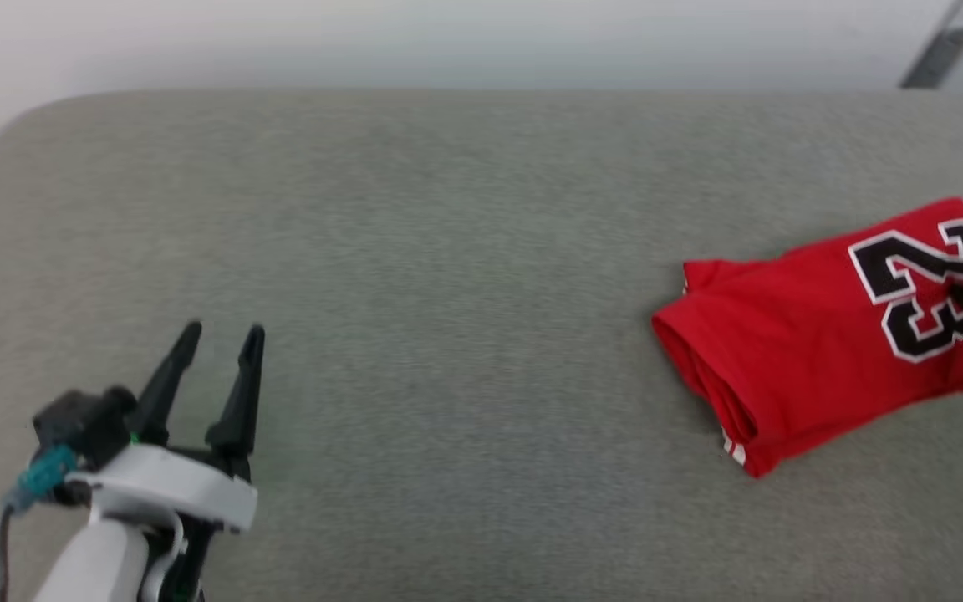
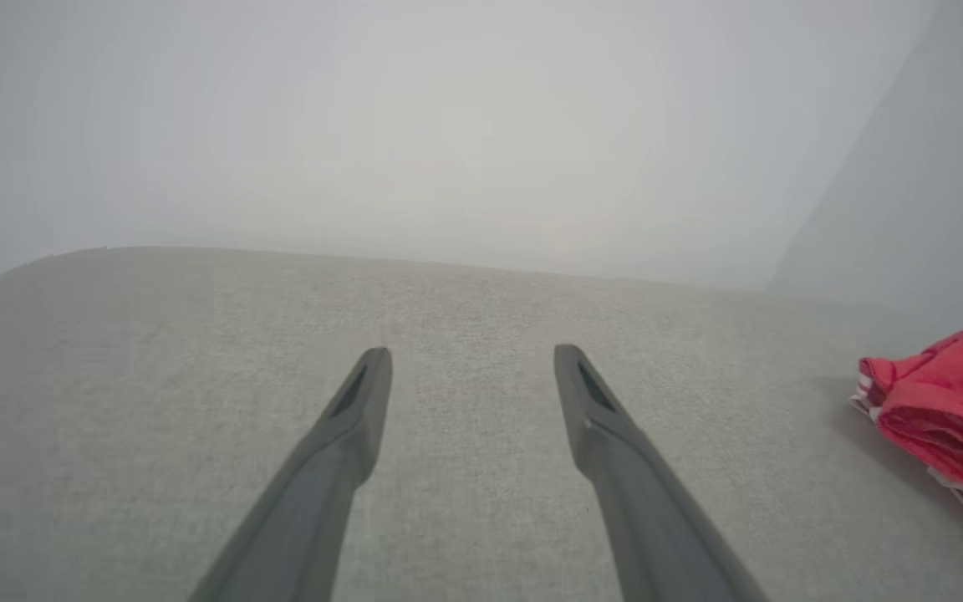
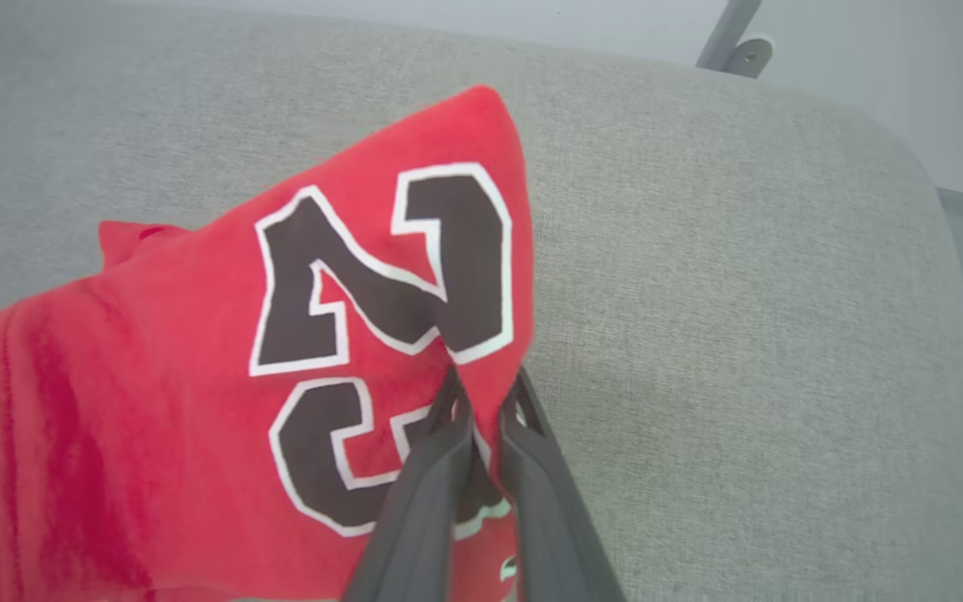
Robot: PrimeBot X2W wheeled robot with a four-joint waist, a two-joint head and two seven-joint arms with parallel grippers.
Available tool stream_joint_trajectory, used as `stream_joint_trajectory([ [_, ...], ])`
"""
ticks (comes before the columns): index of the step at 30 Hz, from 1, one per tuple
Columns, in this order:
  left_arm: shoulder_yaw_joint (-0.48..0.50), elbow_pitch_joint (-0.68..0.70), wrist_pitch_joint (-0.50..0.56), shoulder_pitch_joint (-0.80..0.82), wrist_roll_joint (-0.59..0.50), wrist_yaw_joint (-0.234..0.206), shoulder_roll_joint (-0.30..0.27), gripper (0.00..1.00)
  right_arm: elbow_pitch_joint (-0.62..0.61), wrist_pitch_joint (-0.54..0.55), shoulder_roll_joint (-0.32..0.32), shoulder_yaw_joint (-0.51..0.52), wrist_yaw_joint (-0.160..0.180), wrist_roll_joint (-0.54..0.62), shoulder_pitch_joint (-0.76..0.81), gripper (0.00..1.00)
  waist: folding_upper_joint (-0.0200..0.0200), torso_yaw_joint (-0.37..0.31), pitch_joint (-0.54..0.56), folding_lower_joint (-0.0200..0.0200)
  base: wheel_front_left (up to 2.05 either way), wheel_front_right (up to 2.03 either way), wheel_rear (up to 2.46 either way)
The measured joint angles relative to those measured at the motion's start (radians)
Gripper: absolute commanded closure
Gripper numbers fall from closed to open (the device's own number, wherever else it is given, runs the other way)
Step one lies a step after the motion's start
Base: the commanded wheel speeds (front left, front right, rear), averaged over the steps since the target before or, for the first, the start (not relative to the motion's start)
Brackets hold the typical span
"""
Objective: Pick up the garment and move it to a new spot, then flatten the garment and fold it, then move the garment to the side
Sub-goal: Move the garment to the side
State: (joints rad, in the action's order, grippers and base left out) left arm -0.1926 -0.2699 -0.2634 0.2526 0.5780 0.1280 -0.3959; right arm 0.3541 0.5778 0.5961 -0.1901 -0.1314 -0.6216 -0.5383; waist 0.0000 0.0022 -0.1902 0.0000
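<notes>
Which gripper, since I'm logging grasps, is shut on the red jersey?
The right gripper: it pinches the edge of the garment beside the number 23. The left gripper is open, apart from the cloth, over the grey surface.

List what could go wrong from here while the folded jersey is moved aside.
The right gripper pinches the garment at one edge only, by the number 23; a pull may peel off the top layers and undo the fold.
The left gripper hangs open over the bare table, far from the cloth, so the other end has no support and may drag or bunch.
The table's rounded edge lies beyond the garment on that side; carried too far, it could slip off.
</notes>
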Motion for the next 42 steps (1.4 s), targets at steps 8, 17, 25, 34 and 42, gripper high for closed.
stream_joint_trajectory([
  [8, -0.057, -0.007, -0.001, 0.105, -0.002, 0.000, -0.033, 0.00, 0.076, -0.099, 0.030, -0.059, 0.000, 0.005, -0.119, 1.00, 0.0000, -0.115, -0.053, 0.0000, 0.00, 0.00, 0.00],
  [17, -0.120, -0.021, 0.008, 0.201, 0.000, 0.000, -0.059, 0.00, 0.201, -0.243, 0.068, -0.116, 0.000, 0.036, -0.251, 1.00, 0.0000, -0.225, -0.122, 0.0000, 0.00, 0.00, 0.00],
  [25, -0.161, -0.023, 0.017, 0.268, 0.000, 0.000, -0.082, 0.00, 0.330, -0.382, 0.101, -0.174, 0.000, 0.094, -0.362, 1.00, 0.0000, -0.283, -0.199, 0.0000, 0.00, 0.00, 0.00],
  [34, -0.201, -0.010, 0.035, 0.336, 0.000, 0.000, -0.104, 0.00, 0.497, -0.522, 0.127, -0.201, 0.000, 0.195, -0.468, 1.00, 0.0000, -0.317, -0.283, 0.0000, 0.00, 0.00, 0.00],
  [42, -0.227, 0.009, 0.043, 0.387, 0.001, 0.000, -0.126, 0.00, 0.681, -0.608, 0.122, -0.150, 0.000, 0.316, -0.545, 1.00, 0.0000, -0.324, -0.352, 0.0000, 0.00, 0.00, 0.00],
])
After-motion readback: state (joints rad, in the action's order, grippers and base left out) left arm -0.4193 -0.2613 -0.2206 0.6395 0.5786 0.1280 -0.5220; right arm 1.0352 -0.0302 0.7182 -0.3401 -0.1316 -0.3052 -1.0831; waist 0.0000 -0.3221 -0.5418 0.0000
